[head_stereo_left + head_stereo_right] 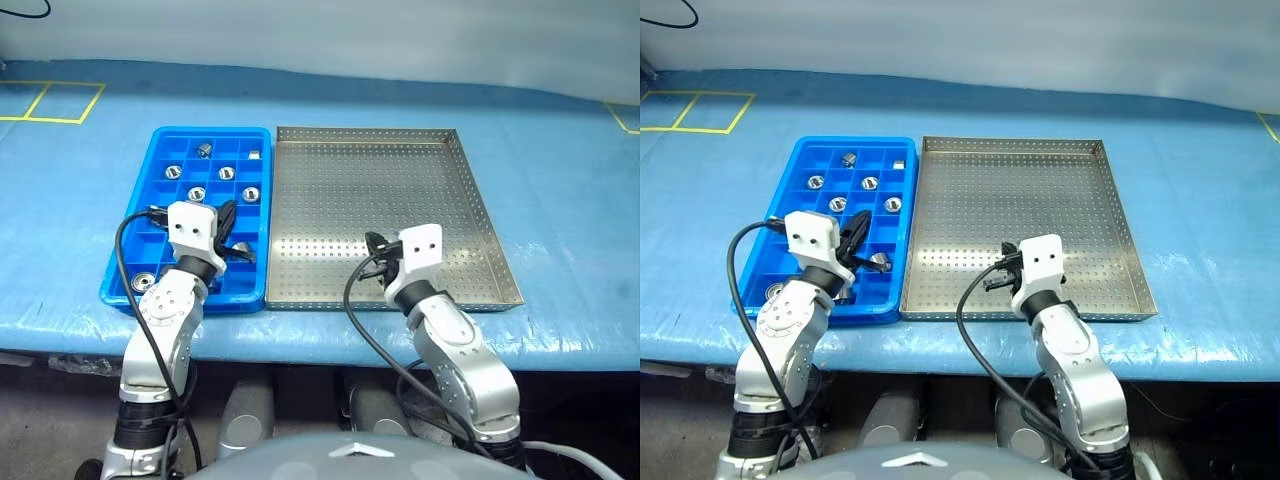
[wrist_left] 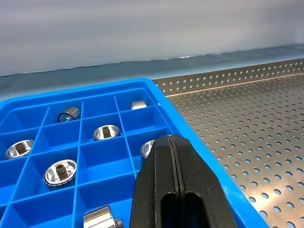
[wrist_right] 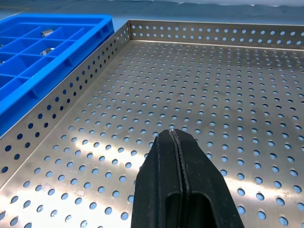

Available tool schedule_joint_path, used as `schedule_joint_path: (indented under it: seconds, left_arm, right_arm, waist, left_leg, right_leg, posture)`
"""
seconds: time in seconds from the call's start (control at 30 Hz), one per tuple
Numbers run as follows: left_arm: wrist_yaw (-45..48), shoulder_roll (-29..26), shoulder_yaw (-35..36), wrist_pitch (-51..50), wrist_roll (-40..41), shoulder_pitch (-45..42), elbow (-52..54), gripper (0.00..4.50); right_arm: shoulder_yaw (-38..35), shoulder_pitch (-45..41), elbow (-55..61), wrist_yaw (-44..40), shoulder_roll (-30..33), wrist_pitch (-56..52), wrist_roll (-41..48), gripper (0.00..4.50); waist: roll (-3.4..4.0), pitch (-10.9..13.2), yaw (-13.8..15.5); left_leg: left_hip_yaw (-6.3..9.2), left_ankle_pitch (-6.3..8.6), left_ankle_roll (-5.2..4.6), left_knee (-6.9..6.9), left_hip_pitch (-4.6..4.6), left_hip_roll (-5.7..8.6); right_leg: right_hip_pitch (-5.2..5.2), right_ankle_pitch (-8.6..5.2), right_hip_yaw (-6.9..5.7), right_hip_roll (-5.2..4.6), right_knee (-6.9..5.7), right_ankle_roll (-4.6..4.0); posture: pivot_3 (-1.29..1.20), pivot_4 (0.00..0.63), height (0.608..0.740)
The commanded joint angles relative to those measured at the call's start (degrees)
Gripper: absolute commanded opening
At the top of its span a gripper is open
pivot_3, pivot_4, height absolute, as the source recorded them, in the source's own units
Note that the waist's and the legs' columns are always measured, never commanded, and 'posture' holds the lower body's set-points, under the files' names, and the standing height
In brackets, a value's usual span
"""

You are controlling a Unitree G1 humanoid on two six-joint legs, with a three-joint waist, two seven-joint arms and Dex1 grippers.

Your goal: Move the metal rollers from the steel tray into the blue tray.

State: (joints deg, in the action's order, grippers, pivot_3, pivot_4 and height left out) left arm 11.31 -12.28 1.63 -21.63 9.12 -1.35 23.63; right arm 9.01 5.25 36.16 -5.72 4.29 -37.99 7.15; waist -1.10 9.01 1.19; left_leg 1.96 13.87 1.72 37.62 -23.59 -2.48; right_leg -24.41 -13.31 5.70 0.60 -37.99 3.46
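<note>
Looks basically done: the perforated grey steel tray point(image 1: 380, 215) is bare, and the shiny silver metal rollers point(image 1: 225, 173) all sit in the gridded blue plastic tray point(image 1: 160, 150) just beside it. Left gripper point(image 2: 173, 147) and right gripper point(image 3: 172, 137) are both pinched closed on nothing, so next move's probably just backing off.

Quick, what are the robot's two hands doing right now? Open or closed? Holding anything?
Left gripper: jaws closed, holding nothing, over the blue tray.
Right gripper: jaws closed, holding nothing, over the steel tray.

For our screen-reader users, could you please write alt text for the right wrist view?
The right gripper, shut and holding nothing, hovers over the steel tray's bare perforated floor. Beside it lies the blue tray, with metal rollers in its compartments.
</note>
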Motion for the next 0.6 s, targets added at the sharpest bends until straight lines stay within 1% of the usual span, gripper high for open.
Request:
schedule_joint_path:
  seconds: [0.03, 0.2, 0.43, 0.53, 0.6]
  left_arm:
    - [-0.20, 0.46, -0.06, 1.43, -0.16, -1.33, 1.39, 0.01]
    - [-0.67, 0.57, 0.50, 1.04, -0.55, -1.23, 1.29, 0.01]
    - [-1.91, 0.23, 1.84, 0.97, -0.86, -0.41, 1.72, 0.01]
    - [-2.11, 0.00, 2.41, 0.89, -0.78, -0.41, 2.17, 0.01]
    - [-2.27, -0.14, 2.75, 0.88, -0.71, -0.54, 2.28, 0.01]
  right_arm:
    - [-0.14, -1.12, 2.25, -0.13, 0.39, -0.08, 0.20, 0.00]
    - [-0.24, -1.50, 2.03, -0.26, 1.48, -0.01, -0.17, 0.00]
    - [-2.55, -2.31, 2.12, -0.35, 2.86, -0.73, 0.42, 0.00]
    - [-5.77, -3.51, 2.44, 0.32, 1.20, -4.43, 3.03, 0.00]
    - [-6.66, -4.19, 2.64, 0.28, 1.09, -5.67, 3.51, 0.00]
  waist:
    - [0.00, 0.00, 0.00]
    - [0.00, 0.00, -0.08]
    - [0.00, 0.00, -0.05]
    - [0.00, 0.00, 0.06]
    - [0.00, 0.00, 0.05]
  left_leg:
    - [0.00, 0.00, 0.00, 0.01, 0.00, 0.00]
    - [0.00, 0.00, 0.00, 0.06, 0.00, 0.00]
    - [0.00, 0.00, -0.01, 0.07, 0.00, 0.01]
    - [0.01, -0.01, -0.02, 0.08, 0.00, 0.01]
    - [0.01, -0.01, -0.03, 0.10, 0.00, 0.01]
  right_leg:
    - [0.00, 0.00, 0.00, 0.00, 0.00, 0.00]
    - [0.02, 0.02, 0.00, 0.00, -0.01, 0.01]
    - [0.03, 0.03, 0.01, 0.00, -0.02, 0.01]
    - [0.04, 0.04, 0.01, 0.00, -0.02, 0.00]
    - [0.04, 0.10, 0.01, 0.00, -0.03, -0.06]
  posture:
    - [0.14, 0.150, 0.740]
    - [0.14, 0.150, 0.740]
    - [0.15, 0.150, 0.740]
    - [0.16, 0.150, 0.740]
    - [0.16, 0.150, 0.740]
